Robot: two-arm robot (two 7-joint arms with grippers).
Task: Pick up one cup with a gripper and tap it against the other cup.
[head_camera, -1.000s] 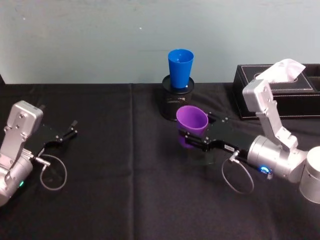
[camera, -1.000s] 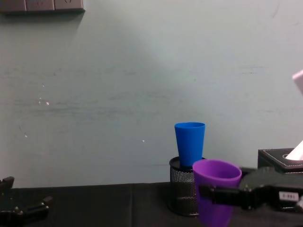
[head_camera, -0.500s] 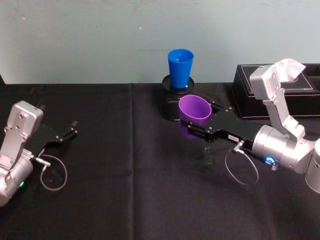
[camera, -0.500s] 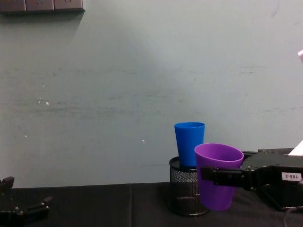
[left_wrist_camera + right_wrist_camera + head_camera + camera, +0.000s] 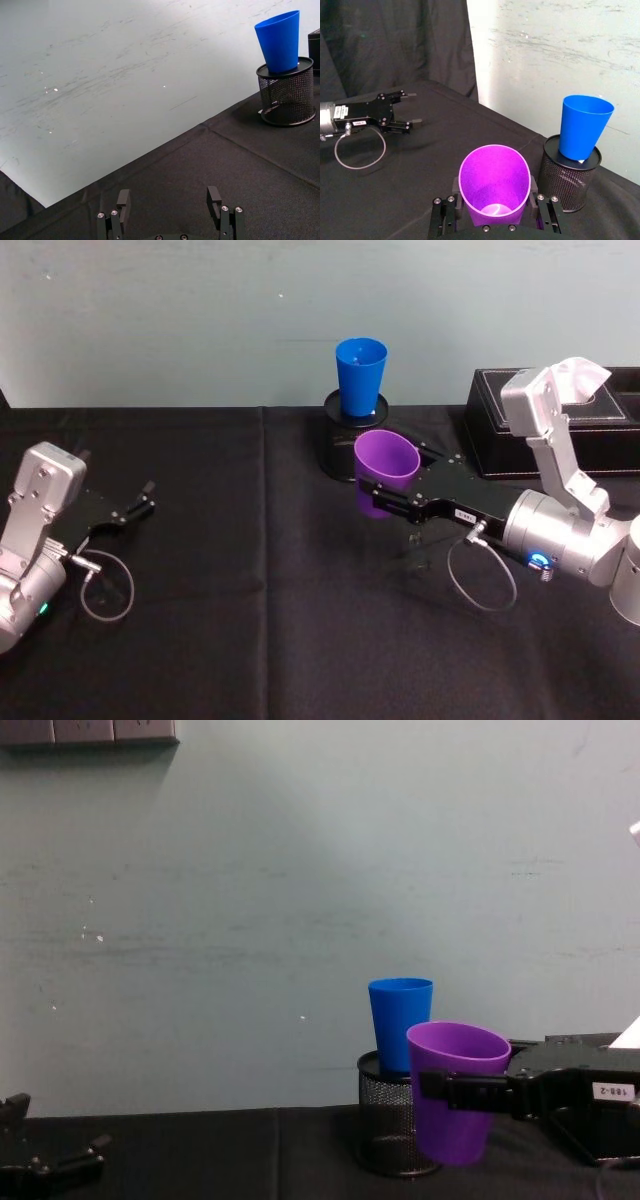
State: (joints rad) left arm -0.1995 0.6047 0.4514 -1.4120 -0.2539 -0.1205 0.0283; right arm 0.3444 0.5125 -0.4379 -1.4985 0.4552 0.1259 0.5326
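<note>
My right gripper (image 5: 385, 502) is shut on the purple cup (image 5: 385, 472) and holds it upright above the table, just in front of the black mesh holder (image 5: 348, 438). The blue cup (image 5: 360, 375) stands upright on top of that holder. From the chest, the purple cup (image 5: 455, 1090) overlaps the lower right of the blue cup (image 5: 399, 1024); I cannot tell whether they touch. In the right wrist view the gripper (image 5: 495, 210) clasps the purple cup (image 5: 494, 181), with the blue cup (image 5: 583, 127) farther off beside it. My left gripper (image 5: 138, 504) rests open at the table's left.
A black tissue box (image 5: 550, 420) with a white tissue sits at the back right, behind my right arm. A black cloth (image 5: 250, 620) covers the table, with a pale wall close behind the holder. Cable loops hang from both wrists.
My right gripper lifted the purple cup off the table and carried it back toward the blue cup; over the last half second it shifted only slightly left.
</note>
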